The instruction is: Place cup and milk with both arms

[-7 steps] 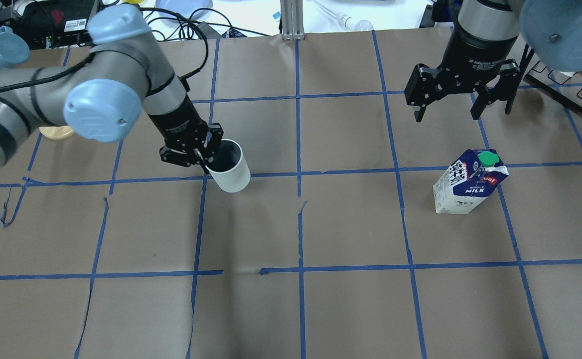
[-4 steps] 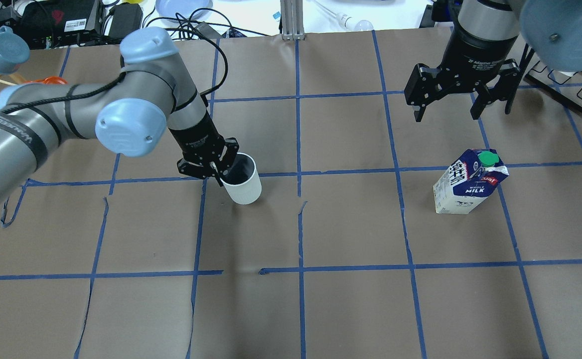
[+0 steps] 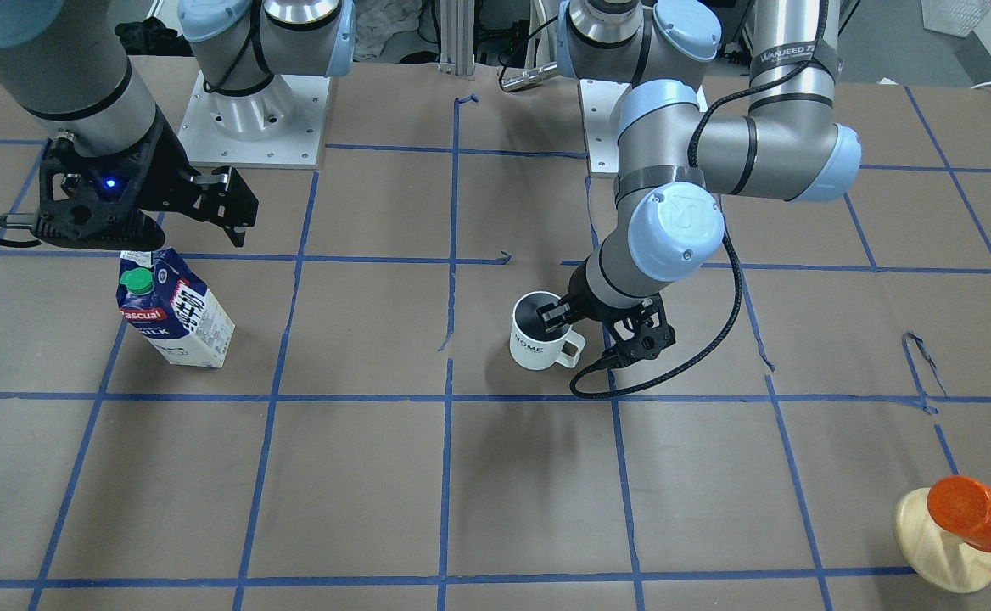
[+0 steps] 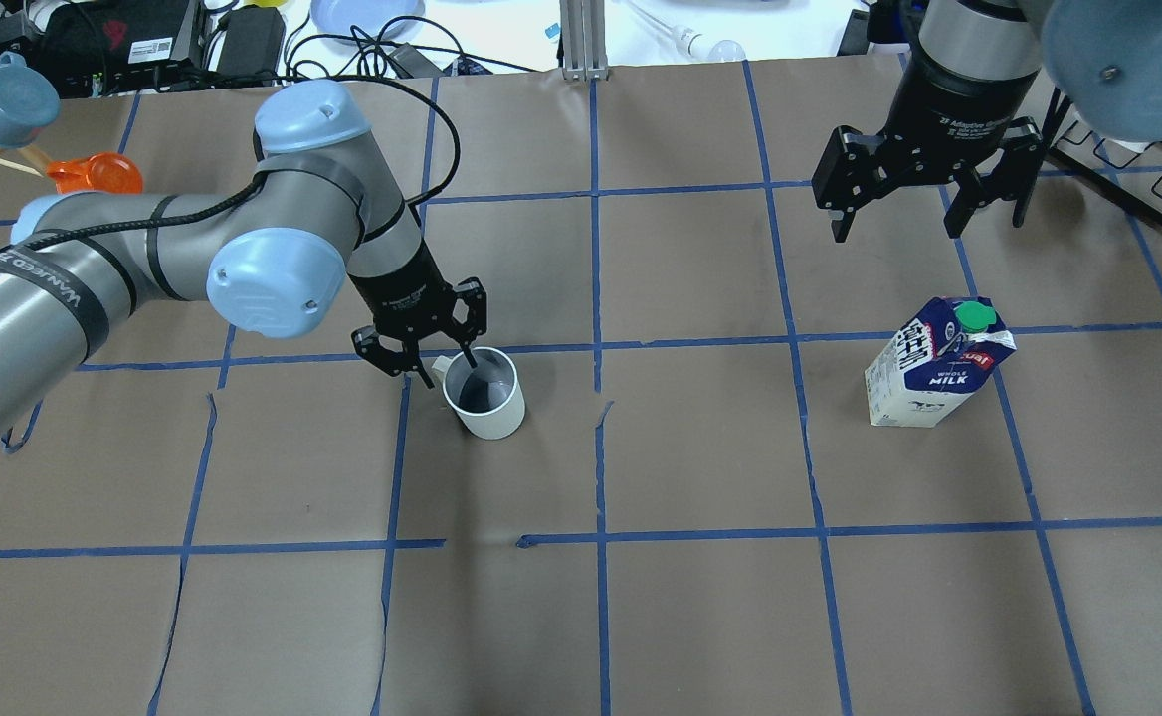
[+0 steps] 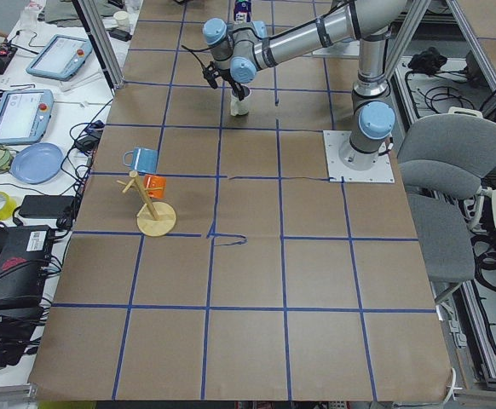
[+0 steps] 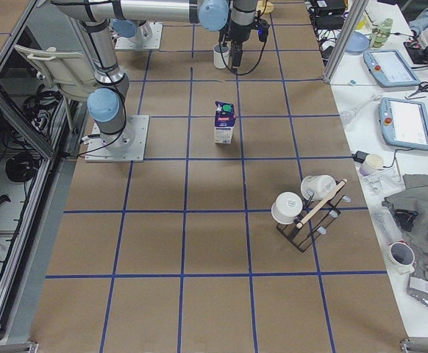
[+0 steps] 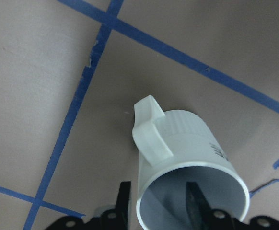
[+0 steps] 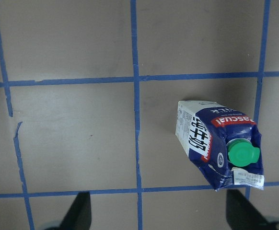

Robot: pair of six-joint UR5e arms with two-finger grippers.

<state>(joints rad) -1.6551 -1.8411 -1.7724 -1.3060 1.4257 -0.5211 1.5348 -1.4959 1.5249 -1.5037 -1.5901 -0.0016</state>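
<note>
The white cup (image 4: 489,410) stands upright on the brown table near its middle; it also shows in the front view (image 3: 536,350) and the left wrist view (image 7: 182,143). My left gripper (image 4: 447,370) is open over its rim by the handle. One finger hangs inside the cup and one outside, neither pressing the wall (image 7: 158,206). The milk (image 4: 929,378) stands upright at the right (image 3: 186,318). My right gripper (image 4: 894,229) is wide open and empty, raised above and behind the carton, which lies ahead of its right finger in the right wrist view (image 8: 206,139).
A wooden stand (image 3: 941,543) with an orange cup (image 4: 94,171) and a blue cup (image 4: 4,97) is at the far left. A black rack (image 6: 309,213) with white cups stands at the far right. Cables and devices lie beyond the far edge.
My left arm carried the cup right and nearer, set it on the table, and its fingers opened off the rim. The right gripper and milk have barely moved.
</note>
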